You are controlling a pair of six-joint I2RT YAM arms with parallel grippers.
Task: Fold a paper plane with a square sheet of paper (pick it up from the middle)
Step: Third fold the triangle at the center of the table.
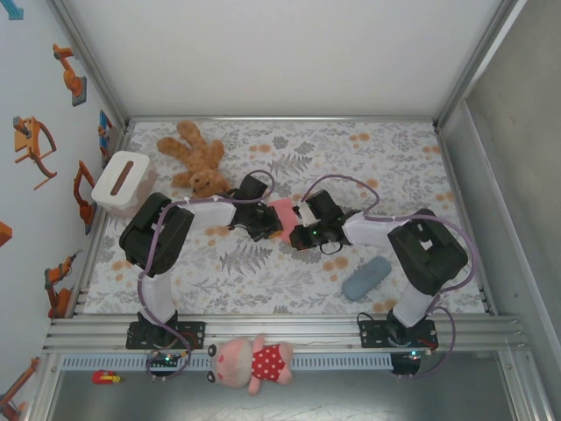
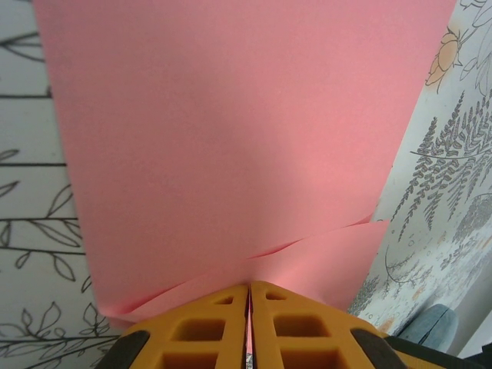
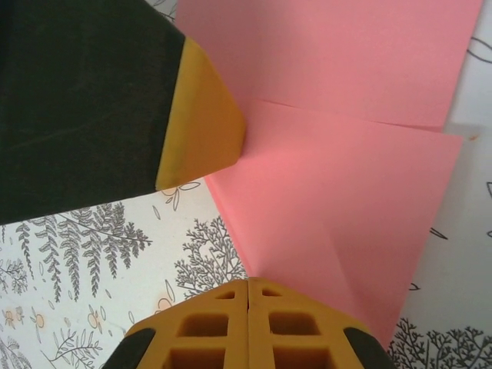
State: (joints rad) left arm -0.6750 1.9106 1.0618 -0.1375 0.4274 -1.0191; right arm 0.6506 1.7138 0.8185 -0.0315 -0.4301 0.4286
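The square sheet of paper (image 1: 285,213), partly folded midway between the table's left and right edges, appeared light, limp and crease-prone, with the jaws of the left gripper (image 2: 248,290) opening and those of the right gripper (image 3: 248,283) clamped on its edge.

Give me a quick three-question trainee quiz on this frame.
1. True or false: the left gripper and the right gripper are both shut on the pink paper.
2. What lies nearest the right arm's base? A white box; B grey-blue pouch; C pink plush toy.
3. Name the toy on the table beyond the left arm.
Key: 1 false; 2 B; 3 the brown teddy bear.
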